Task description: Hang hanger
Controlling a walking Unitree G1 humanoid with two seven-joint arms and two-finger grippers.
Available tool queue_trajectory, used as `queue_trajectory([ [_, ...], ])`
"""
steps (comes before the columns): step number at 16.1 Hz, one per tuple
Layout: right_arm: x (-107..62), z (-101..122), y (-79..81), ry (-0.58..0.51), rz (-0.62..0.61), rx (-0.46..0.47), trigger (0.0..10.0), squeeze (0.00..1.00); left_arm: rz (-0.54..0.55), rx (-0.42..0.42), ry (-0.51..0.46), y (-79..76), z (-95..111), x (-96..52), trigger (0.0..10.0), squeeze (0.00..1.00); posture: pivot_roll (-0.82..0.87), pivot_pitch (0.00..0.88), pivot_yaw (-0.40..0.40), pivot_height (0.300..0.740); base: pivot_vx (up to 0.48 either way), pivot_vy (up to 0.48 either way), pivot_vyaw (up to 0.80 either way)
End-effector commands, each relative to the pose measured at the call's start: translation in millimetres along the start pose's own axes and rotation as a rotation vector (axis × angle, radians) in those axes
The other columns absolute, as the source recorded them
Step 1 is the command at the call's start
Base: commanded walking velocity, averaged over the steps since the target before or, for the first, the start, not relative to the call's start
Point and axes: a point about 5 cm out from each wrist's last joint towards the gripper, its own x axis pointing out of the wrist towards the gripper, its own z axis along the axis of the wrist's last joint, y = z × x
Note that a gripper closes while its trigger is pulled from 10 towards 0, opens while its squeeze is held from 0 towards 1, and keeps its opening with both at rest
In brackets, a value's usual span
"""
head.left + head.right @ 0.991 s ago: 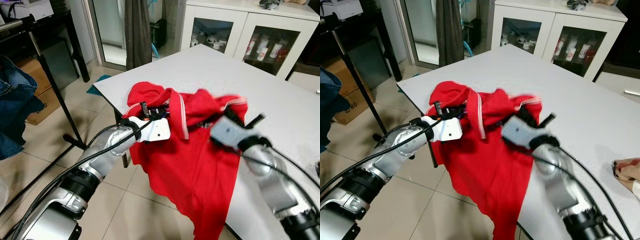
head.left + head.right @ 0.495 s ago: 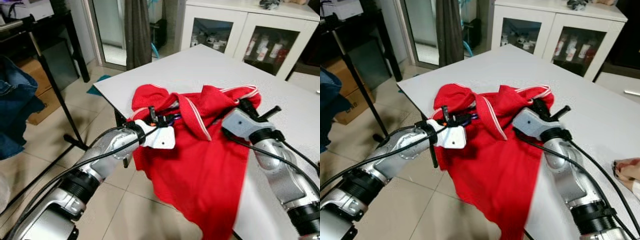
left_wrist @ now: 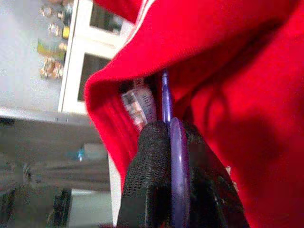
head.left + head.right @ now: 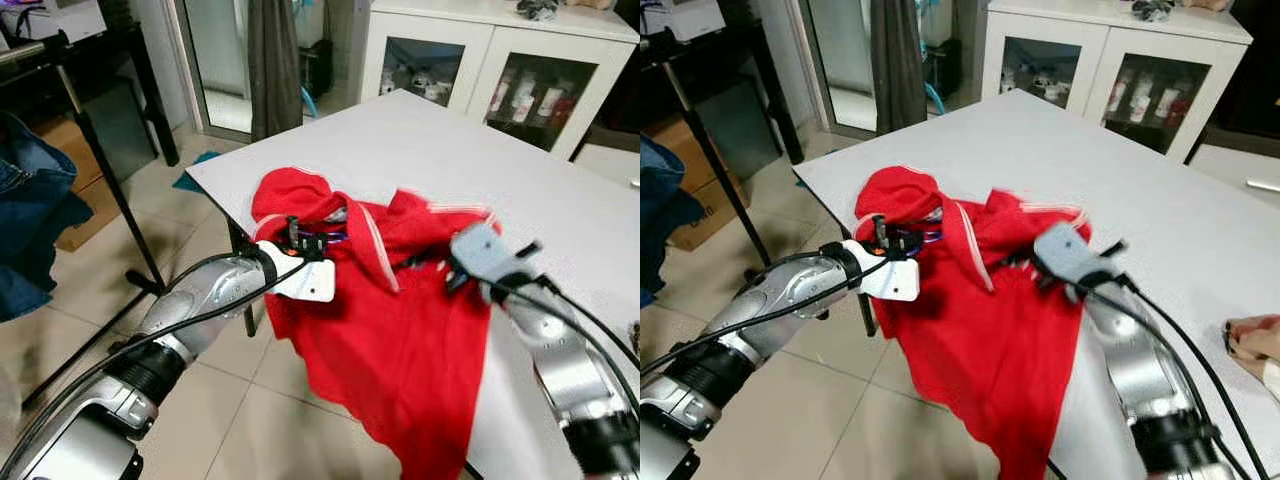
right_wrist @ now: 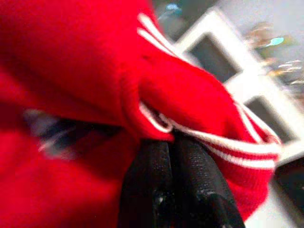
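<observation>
Red knit shirt with white-striped trim [image 4: 400,310] draped over the white table's [image 4: 560,200] near corner, mid-frame.
Left eye view: left gripper [image 4: 303,243] at the collar, right gripper [image 4: 440,268] in the folds. Left wrist view: black fingers [image 3: 151,175] clamp a thin purple plastic hanger [image 3: 176,175]. Right wrist view: fingers [image 5: 151,185] pinched on the striped edge.

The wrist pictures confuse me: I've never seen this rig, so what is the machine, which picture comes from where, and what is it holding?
A humanoid robot with two silver arms. The two wide pictures come from its head camera, looking down at a white table. A red shirt drapes over the table's edge. The close-ups are from cameras on each wrist, looking along the black fingers. The left gripper is shut on a purple hanger inside the shirt's collar. The right gripper pinches the white-striped collar. A glass-door cabinet stands behind.
</observation>
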Motion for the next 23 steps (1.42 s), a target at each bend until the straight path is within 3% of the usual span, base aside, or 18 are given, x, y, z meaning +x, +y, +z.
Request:
queue_trajectory([
  [1, -2.6, 12.9, 7.4, -0.054, 0.070, 0.073, 0.0, 0.00, 0.003, -0.015, 0.060, 1.4, -9.2, 0.0, 10.0, 0.00, 0.04, 0.025, 0.012, 0.740, 0.000, 0.000, 0.00],
  [2, -0.8, 18.4, 1.3, -0.077, 0.021, 0.176, 0.0, 0.00, -0.029, -0.005, 0.076, -2.0, -11.5, 1.0, 10.0, 0.00, 0.03, 0.025, 0.014, 0.740, 0.000, 0.000, 0.00],
  [3, 0.1, 18.8, -2.2, -0.076, 0.003, 0.199, 0.0, 0.00, -0.040, 0.000, 0.079, -3.5, -11.9, 1.1, 10.0, 0.00, 0.03, 0.025, 0.015, 0.740, 0.000, 0.000, 0.00],
  [6, -0.3, 13.3, -41.9, -0.060, -0.210, 0.376, 0.0, 0.00, -0.130, 0.035, 0.077, -16.9, -14.3, -1.5, 10.0, 0.00, 0.03, 0.026, 0.017, 0.740, 0.000, 0.000, 0.00],
  [7, -1.7, 10.3, -47.6, -0.047, -0.242, 0.386, 0.0, 0.00, -0.136, 0.033, 0.077, -17.8, -14.1, -1.8, 10.0, 0.00, 0.03, 0.026, 0.016, 0.740, 0.000, 0.000, 0.00],
  [8, -5.3, -2.4, -62.6, 0.001, -0.357, 0.384, 0.0, 0.00, -0.148, 0.035, 0.055, -19.5, -11.5, -2.1, 10.0, 0.00, 0.03, 0.024, 0.014, 0.740, 0.000, 0.000, 0.00],
  [10, -5.1, -8.4, -69.5, 0.027, -0.432, 0.375, 0.0, 0.00, -0.161, 0.046, -0.016, -20.7, -3.7, -2.3, 10.0, 0.00, 0.03, 0.024, 0.014, 0.740, 0.000, 0.000, 0.00],
  [13, -1.5, -16.1, -71.4, 0.061, -0.458, 0.298, 0.0, 0.00, -0.160, 0.042, -0.066, -21.0, 3.3, -2.8, 10.0, 0.00, 0.04, 0.023, 0.008, 0.740, 0.000, 0.000, 0.00],
  [14, -2.1, -29.5, -73.1, 0.109, -0.481, 0.161, 0.0, 0.00, -0.136, 0.024, -0.085, -16.7, 4.5, -3.2, 10.0, 0.00, 0.05, 0.024, 0.005, 0.740, 0.000, 0.000, 0.00],
  [17, -0.9, -37.5, -63.7, 0.103, -0.395, 0.092, 0.0, 0.00, -0.045, -0.089, -0.104, -3.1, 3.3, -5.1, 10.0, 0.00, 0.05, 0.026, 0.005, 0.740, 0.000, 0.000, 0.00],
  [19, 0.3, -45.0, -50.9, 0.113, -0.322, 0.166, 0.0, 0.00, 0.060, -0.208, -0.123, 11.5, 4.1, -4.5, 10.0, 0.00, 0.05, 0.029, 0.007, 0.740, 0.000, 0.000, 0.00],
  [21, -0.1, -51.5, -48.2, 0.122, -0.355, 0.239, 0.0, 0.00, 0.135, -0.345, -0.174, 27.6, 6.6, -5.4, 10.0, 0.00, 0.05, 0.029, 0.011, 0.740, 0.000, 0.000, 0.00],
  [23, 0.0, -59.0, -44.8, 0.147, -0.365, 0.305, 0.0, 0.00, 0.085, -0.344, -0.231, 23.8, 9.7, -7.4, 10.0, 0.00, 0.05, 0.027, 0.014, 0.740, 0.000, 0.000, 0.00],
])
